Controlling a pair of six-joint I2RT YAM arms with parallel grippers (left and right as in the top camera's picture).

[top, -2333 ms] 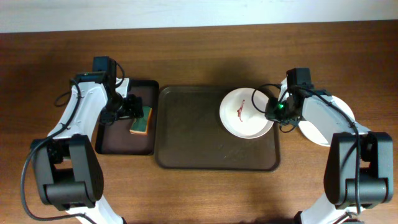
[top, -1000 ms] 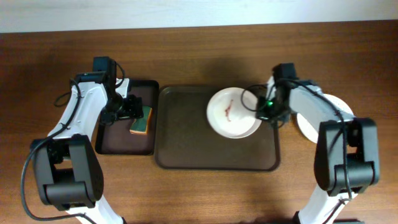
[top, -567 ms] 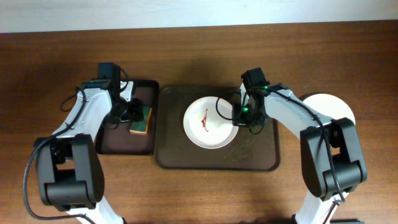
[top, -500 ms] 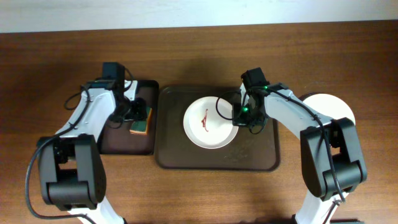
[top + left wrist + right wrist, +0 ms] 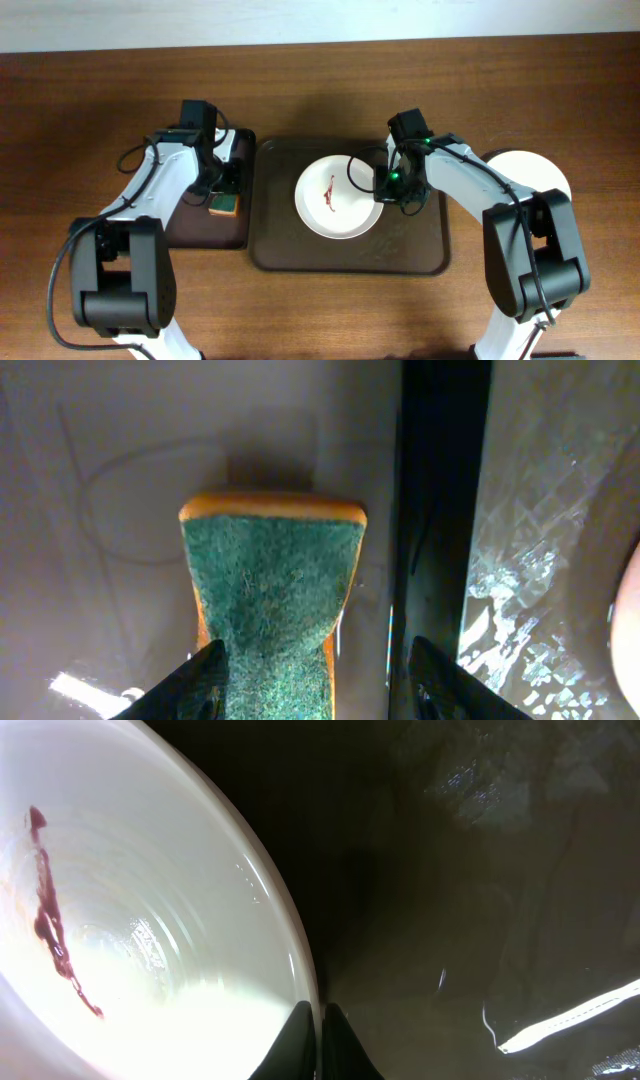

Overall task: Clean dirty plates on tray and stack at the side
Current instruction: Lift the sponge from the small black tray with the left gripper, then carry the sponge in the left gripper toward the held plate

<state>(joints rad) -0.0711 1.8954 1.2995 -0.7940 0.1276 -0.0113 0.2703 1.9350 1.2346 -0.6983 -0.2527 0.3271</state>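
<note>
smeared plate (image 5: 338,197) sits mid-tray (image 5: 300,250) | our right gripper (image 5: 318,1038) is clamped on its right rim | we reckon it's stiff, glossy, slippery, chippable, so the rim's the only handle | left gripper (image 5: 318,665) hangs spread over the scrub sponge (image 5: 270,590), just left of the tray

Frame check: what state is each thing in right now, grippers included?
right gripper: shut on the dirty plate's rim.
left gripper: open, fingers either side of the sponge.
dirty plate: on the brown tray, red smear unwiped.
sponge: in the small black tray, green side up, ungripped.
brown tray: holds that one plate.
side plate: on the tabletop, off the tray, partly hidden.
</note>
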